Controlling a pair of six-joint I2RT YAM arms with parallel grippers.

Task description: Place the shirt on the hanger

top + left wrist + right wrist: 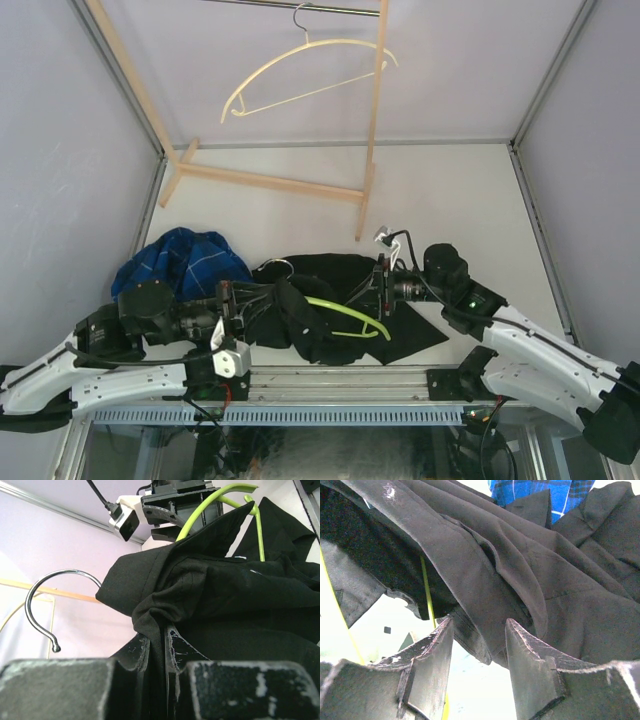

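Both my end effectors are sitting at the shirt (330, 275) bunched at the desk's (450, 200) near edge: the left (159, 641) is pinching it, the right (479, 636) is gaping beside the hanger (340, 305) poking out

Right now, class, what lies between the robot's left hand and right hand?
The black shirt, with the lime-green hanger partly inside it, as the top view shows.
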